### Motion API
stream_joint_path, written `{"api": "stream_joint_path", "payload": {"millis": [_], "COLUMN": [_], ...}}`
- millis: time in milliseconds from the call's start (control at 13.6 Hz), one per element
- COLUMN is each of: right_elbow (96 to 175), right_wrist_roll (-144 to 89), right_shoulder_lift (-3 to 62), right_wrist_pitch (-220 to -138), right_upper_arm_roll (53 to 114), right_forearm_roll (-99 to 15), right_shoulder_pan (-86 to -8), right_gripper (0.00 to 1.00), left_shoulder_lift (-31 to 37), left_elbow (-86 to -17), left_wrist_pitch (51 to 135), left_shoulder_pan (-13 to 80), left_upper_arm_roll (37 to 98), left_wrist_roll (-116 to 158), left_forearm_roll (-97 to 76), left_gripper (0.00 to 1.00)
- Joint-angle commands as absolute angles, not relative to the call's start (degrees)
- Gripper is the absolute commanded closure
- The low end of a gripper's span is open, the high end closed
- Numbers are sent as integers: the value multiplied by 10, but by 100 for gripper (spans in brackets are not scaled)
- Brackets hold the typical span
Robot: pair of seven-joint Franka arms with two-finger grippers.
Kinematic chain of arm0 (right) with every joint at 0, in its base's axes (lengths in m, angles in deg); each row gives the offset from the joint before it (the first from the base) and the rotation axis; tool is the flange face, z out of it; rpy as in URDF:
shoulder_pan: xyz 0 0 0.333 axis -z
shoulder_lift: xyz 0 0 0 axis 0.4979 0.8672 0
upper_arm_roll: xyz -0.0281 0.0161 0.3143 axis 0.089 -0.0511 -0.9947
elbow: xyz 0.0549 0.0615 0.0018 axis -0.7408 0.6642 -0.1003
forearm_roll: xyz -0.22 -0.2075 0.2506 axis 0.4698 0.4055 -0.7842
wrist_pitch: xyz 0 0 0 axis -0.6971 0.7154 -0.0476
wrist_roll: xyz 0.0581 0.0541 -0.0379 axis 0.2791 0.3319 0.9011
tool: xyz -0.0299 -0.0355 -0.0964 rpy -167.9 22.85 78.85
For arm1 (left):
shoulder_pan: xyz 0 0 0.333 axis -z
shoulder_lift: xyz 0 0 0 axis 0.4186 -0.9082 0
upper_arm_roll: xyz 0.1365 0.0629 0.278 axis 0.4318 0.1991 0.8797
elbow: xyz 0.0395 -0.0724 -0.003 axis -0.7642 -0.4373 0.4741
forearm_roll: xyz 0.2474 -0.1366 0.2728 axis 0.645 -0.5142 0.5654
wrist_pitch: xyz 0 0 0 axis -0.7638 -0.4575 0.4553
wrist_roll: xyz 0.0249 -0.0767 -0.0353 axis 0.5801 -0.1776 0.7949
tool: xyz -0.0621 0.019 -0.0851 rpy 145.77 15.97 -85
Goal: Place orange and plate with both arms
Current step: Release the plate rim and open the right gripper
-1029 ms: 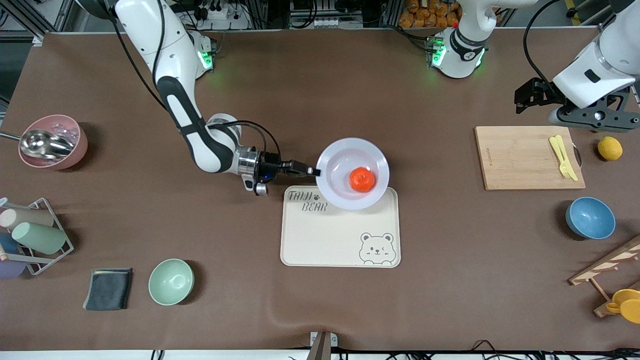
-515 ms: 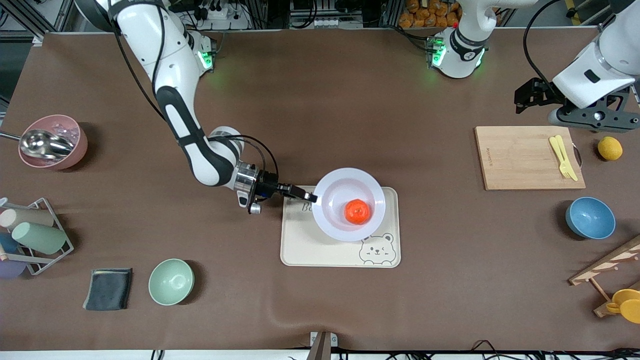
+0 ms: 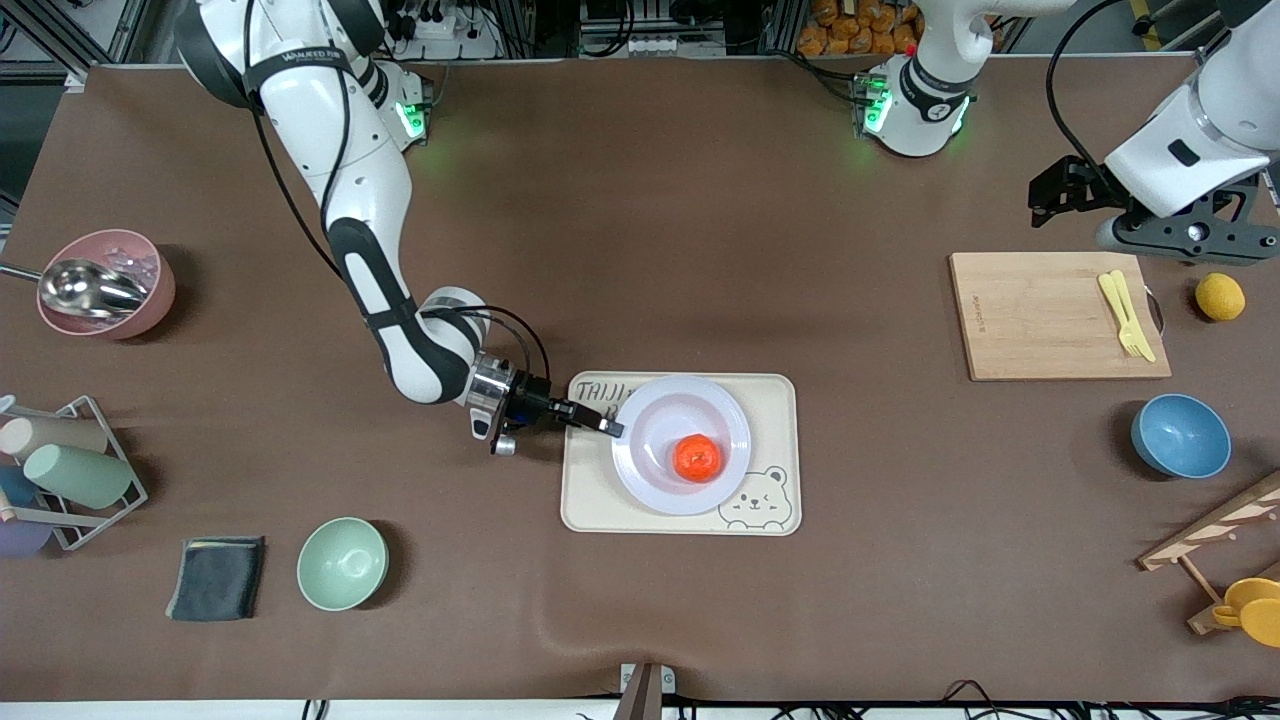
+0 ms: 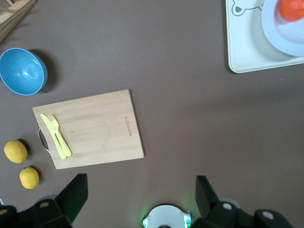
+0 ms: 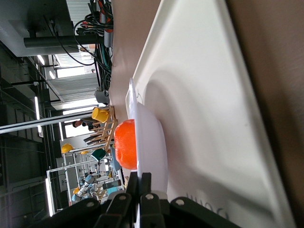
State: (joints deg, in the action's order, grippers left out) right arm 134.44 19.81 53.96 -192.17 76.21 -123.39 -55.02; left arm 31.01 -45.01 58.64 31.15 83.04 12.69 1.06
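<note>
Three views record this moment. Front view, centre of the frame: my right gripper [image 3: 612,427] is clenched on the rim of the round pale lavender-white plate [image 3: 650,470], which carries the small reddish-orange orange [image 3: 697,458]. A second ago the plate sat higher in the frame, overlapping only the top edge of the rectangular cream bear tray [image 3: 590,500]; it now lies squarely over the tray, so I judge the placement nearly done, with release remaining. At the upper right, my left gripper [image 3: 1190,235] waits over the table by the bamboo cutting board [image 3: 1040,320].

Left wrist view: the left gripper [image 4: 142,199] is open and empty at the bottom edge; tray, plate [image 4: 285,38] and orange [image 4: 292,8] show in the upper right corner.

Right wrist view: the fingers [image 5: 142,183], bottom centre, pinch the plate [image 5: 154,142] rim; the orange [image 5: 126,144] rests in the plate, which looks seated on the tray [image 5: 199,95].
</note>
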Motion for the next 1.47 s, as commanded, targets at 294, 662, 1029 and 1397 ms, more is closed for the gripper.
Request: {"api": "stream_joint_path", "payload": {"millis": [294,662,1029,1397], "right_elbow": [1323,1305,1279,1240], "right_wrist_roll": [161,40,-157,-318], "right_shoulder_lift": [551,541,524,509], "right_wrist_pitch": [-1923,-1964,-1966,-1932], "right_upper_arm_roll": [759,759,780,796], "right_forearm_roll": [-1208,-1098,-902,-740], "right_shoulder_pan": [-539,-537,-537,-528], "right_gripper": [30,32,33,29], "left_shoulder_lift": [313,304,300,296], "left_elbow": [-453,-452,-455,-453], "left_wrist_pitch": [581,583,583,587], "left_shoulder_pan": [309,309,315,314], "left_upper_arm_roll": [828,828,826,799], "left_wrist_roll": [120,120,129,184], "left_forearm_roll": [9,9,10,11], "left_gripper": [0,0,0,0]}}
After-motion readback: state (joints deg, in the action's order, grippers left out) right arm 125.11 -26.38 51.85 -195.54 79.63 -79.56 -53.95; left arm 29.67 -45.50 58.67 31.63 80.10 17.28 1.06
